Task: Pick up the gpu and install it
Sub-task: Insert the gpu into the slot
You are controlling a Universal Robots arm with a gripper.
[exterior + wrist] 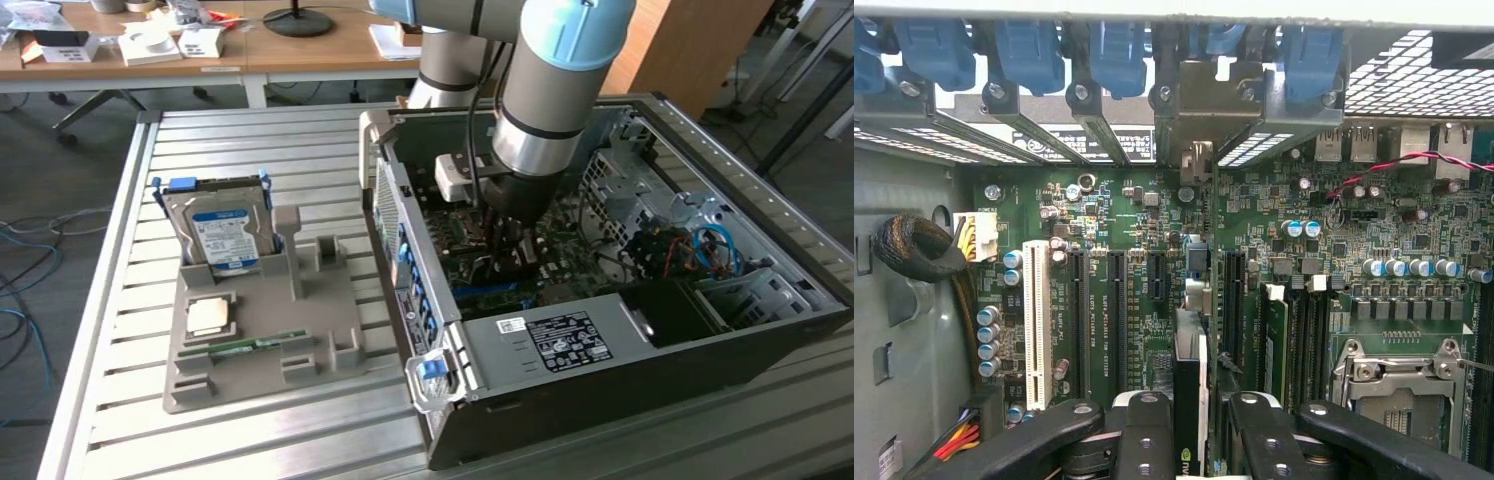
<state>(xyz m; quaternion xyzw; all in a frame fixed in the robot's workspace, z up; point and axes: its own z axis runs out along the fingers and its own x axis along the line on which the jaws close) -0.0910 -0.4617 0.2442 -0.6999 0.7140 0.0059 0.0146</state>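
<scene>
black thin gpu (1189, 400) edge-on | pincer (1189, 440) clamps it | green motherboard (1134, 300)

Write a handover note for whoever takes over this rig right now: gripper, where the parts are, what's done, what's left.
Gripper: down inside the open PC case, shut on the gpu, which it holds edge-on between its fingers.
Gpu: over the motherboard, in line with the expansion slots and the rear bracket openings; I can't tell whether it is seated.
Done: gpu picked up and brought into the case.
Left: seating the card in its slot, then release.
Elsewhere: hard drive and memory stick sit on the grey parts tray beside the case, untouched.
</scene>
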